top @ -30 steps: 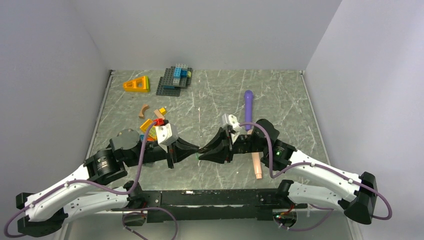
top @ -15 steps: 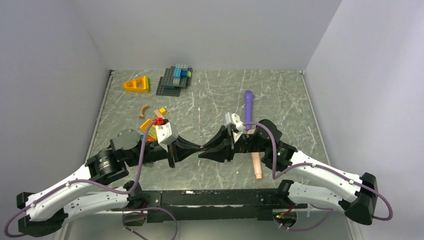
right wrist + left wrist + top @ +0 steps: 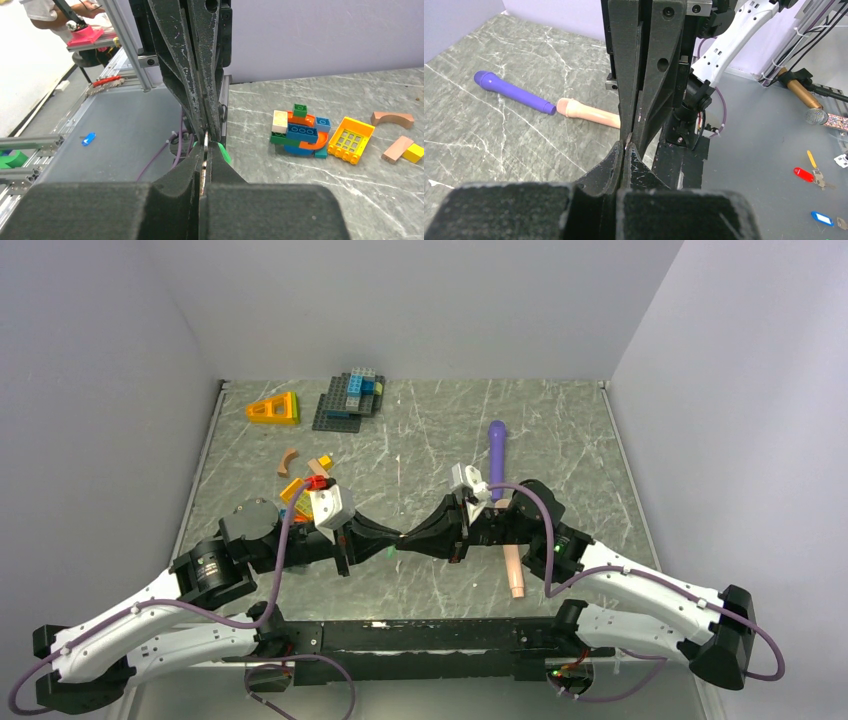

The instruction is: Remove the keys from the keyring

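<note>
My left gripper and right gripper meet tip to tip above the middle of the table, both shut. In the right wrist view my gripper pinches a thin metal ring edge, the keyring. The green key head sticks out just right of the tips. It shows as a green speck from above. In the left wrist view my gripper is shut on a small sliver of metal, with the right gripper's fingers straight ahead. The brass key is hidden.
A purple stick and a peach one lie by the right arm. Loose bricks, a yellow wedge and a grey baseplate with stacked bricks lie at the back left.
Both grippers stay joined tip to tip. The right gripper's fingers have closed and look thinner from above, and the meeting point has shifted slightly.
</note>
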